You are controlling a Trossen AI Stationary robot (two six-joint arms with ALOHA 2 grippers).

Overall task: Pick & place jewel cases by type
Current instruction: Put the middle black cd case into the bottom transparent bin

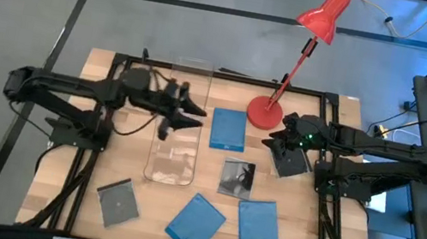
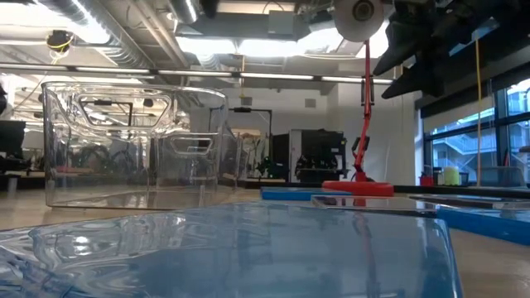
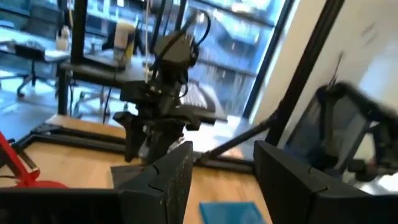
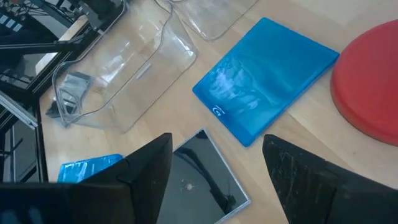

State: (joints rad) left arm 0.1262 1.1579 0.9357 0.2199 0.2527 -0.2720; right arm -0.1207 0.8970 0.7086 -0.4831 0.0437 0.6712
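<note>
Lying flat on the table [image 1: 86,202] are blue and grey jewel cases [image 1: 196,223], beside a clear bin [image 1: 179,122]; a red lamp [image 1: 265,111] stands between the arms. The left gripper [image 1: 194,114] hangs over the bin, fingers spread, empty. The right gripper [image 1: 277,139], fingers spread, empty, hovers beside the lamp base.

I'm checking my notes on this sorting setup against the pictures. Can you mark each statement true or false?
1. Three blue jewel cases lie on the table. True: one beside the lamp base, two near the front edge.
2. The red lamp lies tipped over. False: it stands upright on its base.
3. The left gripper hangs above the clear bin. True.
4. The right gripper clamps a blue case. False: its fingers are open and empty.
5. A grey case lies inside the bin. False: it lies on the wood.
</note>
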